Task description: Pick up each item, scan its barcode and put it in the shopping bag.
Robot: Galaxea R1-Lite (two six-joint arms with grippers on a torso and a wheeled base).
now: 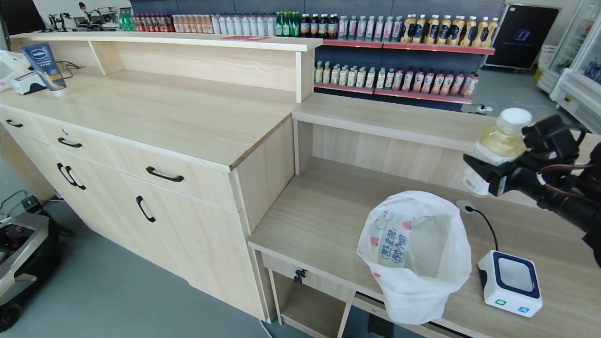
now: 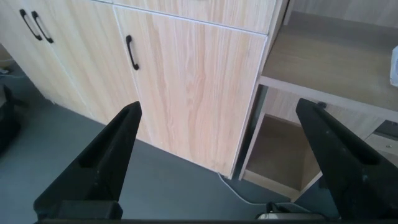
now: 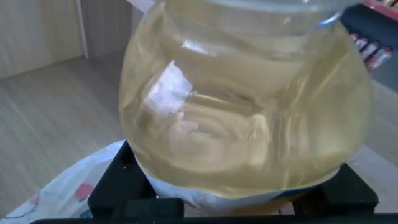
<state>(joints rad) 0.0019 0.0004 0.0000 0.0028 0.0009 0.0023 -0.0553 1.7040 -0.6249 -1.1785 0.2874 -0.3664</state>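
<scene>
1. Right pincer (image 1: 490,174) is clamped tight on the clear plastic bottle of pale yellow drink with a white cap (image 1: 500,141). Its black fingers grip low down at the label, and the bottle is cap end up, leaning a bit.
2. So the bottle's up in the air over the right side of the light wooden lower counter (image 1: 328,206), not touching it.
3. Below it and nearer the robot sits the white boxy scanner with a dark blue frame (image 1: 510,281). It's flat on that counter, with a black cable running off behind.
4. Just beside the scanner, on its left, the thin white plastic shopping bag (image 1: 418,263) stands with its mouth open.
5. Left pincer (image 2: 211,162) is spread wide with nothing in it. It hangs above the grey floor (image 2: 155,186) in front of the pale wooden cabinet doors with black handles (image 2: 186,81).
6. Way off on the upper counter (image 1: 164,112) there's a blue squeeze tube (image 1: 44,65) standing upright.
</scene>
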